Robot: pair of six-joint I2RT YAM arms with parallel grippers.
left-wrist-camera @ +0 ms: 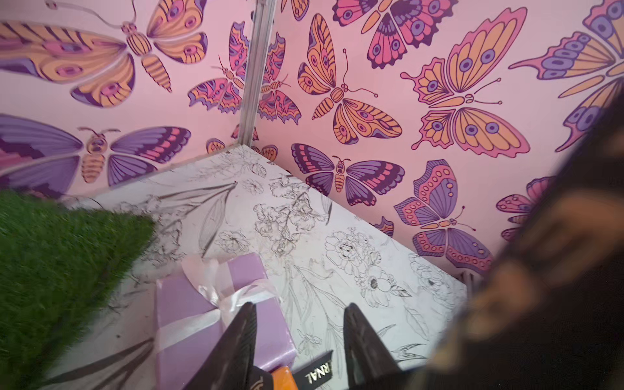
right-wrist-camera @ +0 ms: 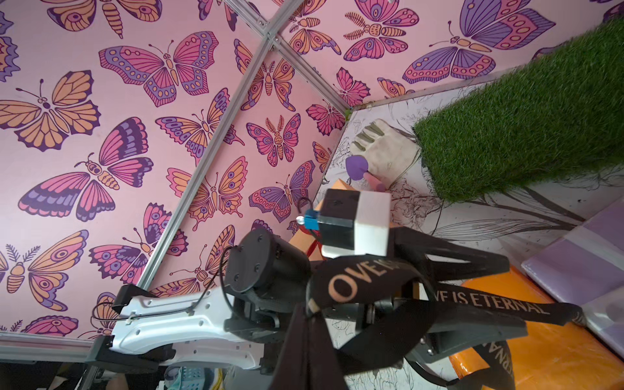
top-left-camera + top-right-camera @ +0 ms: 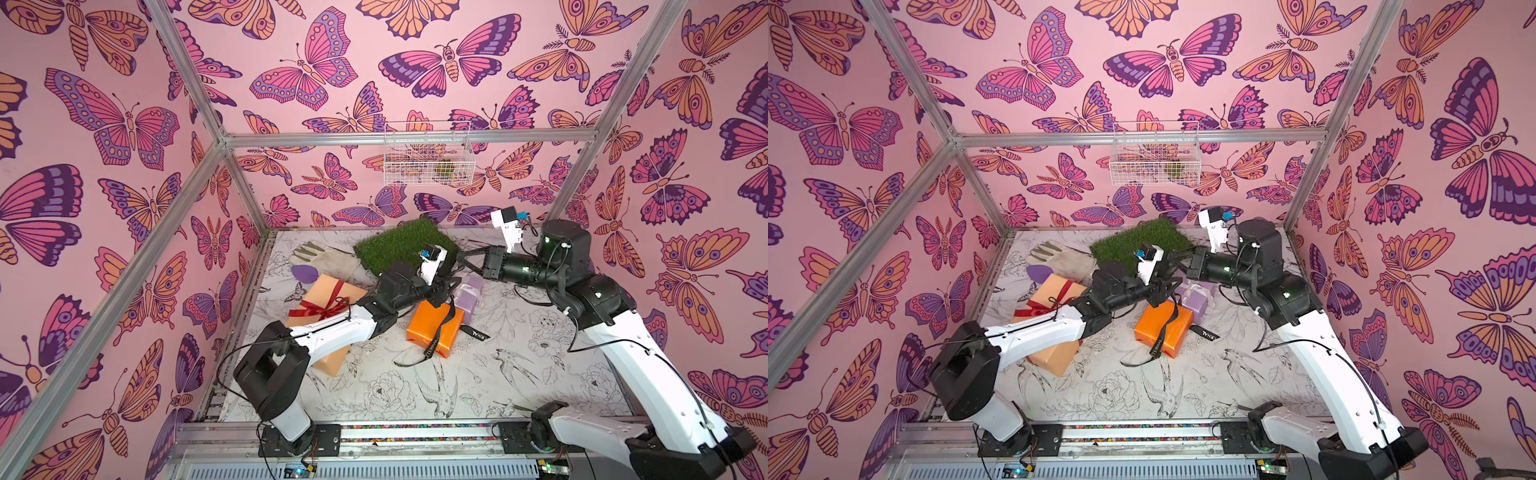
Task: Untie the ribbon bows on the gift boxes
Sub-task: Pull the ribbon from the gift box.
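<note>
Three boxes on the counter [image 3: 415,395], three ribbons, all featherweight stuff. Already loose: the black ribbon [image 2: 489,300], trailing off the orange box [image 3: 419,328] in the middle and strung up across the left pincer [image 1: 300,305], jaws apart there with nothing clamped, going by the wrist view. As for the right pincer [image 2: 311,305], clenched, seemingly nipping that same black ribbon near the lettering. Just behind the orange one, the lilac box [image 1: 189,304], touching or nearly so, pale bow [image 1: 211,283] still tied on top. Off to the left under the left arm [image 3: 332,332], the peach box [image 3: 328,291], red bow [image 3: 328,309] still knotted. Handling guess: satin, so slick and floppy, zero stiffness; small paper boxes likely to slide or tip rather than resist a tug. Best bet: pinch a free tail end flat, close to its tip, never a loop, then pull slow and low along the box top. Probably worth pinning the lilac box down with the spare pincer first.
</note>
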